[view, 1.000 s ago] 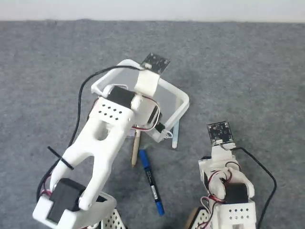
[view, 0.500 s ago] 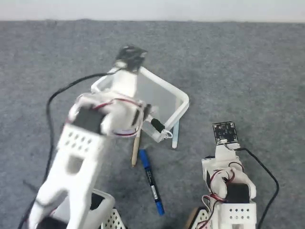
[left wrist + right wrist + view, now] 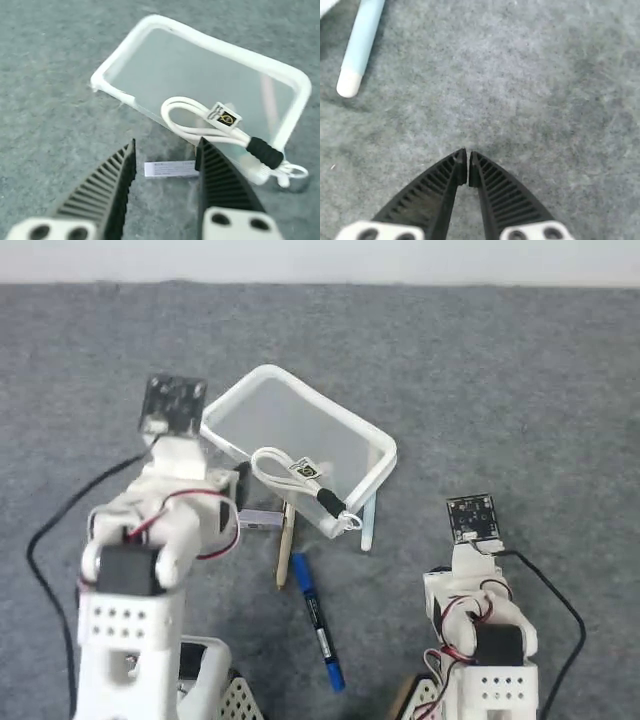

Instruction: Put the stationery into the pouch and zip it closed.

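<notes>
The wooden pencil [image 3: 284, 552] and light blue pen [image 3: 367, 525] run under the pouch [image 3: 290, 425], their far ends hidden. Beside the pouch, a finger of the left end effector [image 3: 167, 145] covers one end of the small white slip [image 3: 167, 169]; its print is unreadable.

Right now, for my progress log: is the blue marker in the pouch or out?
Out: the blue marker lies on the table beside the pouch.

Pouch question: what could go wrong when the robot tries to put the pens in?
The pencil and pale blue pen lie partly under the pouch, so pulling them out may drag it. The white cord lies across the pouch near the open left gripper and might snag.
</notes>
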Robot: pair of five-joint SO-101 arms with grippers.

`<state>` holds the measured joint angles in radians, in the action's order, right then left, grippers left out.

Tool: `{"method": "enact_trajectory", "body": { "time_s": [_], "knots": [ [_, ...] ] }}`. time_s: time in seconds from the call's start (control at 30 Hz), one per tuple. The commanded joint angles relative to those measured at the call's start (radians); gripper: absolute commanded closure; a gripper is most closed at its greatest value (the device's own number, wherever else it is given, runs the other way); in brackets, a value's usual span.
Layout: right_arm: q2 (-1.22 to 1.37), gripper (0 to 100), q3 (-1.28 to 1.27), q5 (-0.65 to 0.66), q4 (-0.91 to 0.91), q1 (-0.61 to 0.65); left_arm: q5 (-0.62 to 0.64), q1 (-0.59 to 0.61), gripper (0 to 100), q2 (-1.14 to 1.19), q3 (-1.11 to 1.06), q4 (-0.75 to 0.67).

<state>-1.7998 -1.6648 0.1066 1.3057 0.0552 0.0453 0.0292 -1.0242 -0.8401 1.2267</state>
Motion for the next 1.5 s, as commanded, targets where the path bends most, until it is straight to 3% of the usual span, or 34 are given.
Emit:
{"method": "enact_trajectory", "body": {
  "time_s": [0.0,0.5,0.7,1.03,1.2,1.47],
  "knots": [
    [-0.016,98.8,0.005,0.0,0.012,-0.012,0.009,0.038,82,-0.195,-0.153,-0.109],
    [-0.016,98.7,0.083,0.005,0.039,-0.219,0.015,0.18,82,-0.631,-0.556,-0.104],
    [-0.016,98.7,0.138,0.114,0.048,-0.323,0.015,0.221,82,-0.764,-0.644,-0.066],
    [-0.016,98.6,0.27,0.123,-0.004,-0.326,0.015,0.221,82,-0.798,-0.651,-0.035],
    [-0.016,98.6,0.275,0.305,-0.124,-0.32,0.015,0.219,82,-0.798,-0.651,-0.035],
    [-0.012,98.6,0.353,0.318,-0.194,-0.32,0.015,0.216,82,-0.798,-0.687,-0.081]
  ]
}}
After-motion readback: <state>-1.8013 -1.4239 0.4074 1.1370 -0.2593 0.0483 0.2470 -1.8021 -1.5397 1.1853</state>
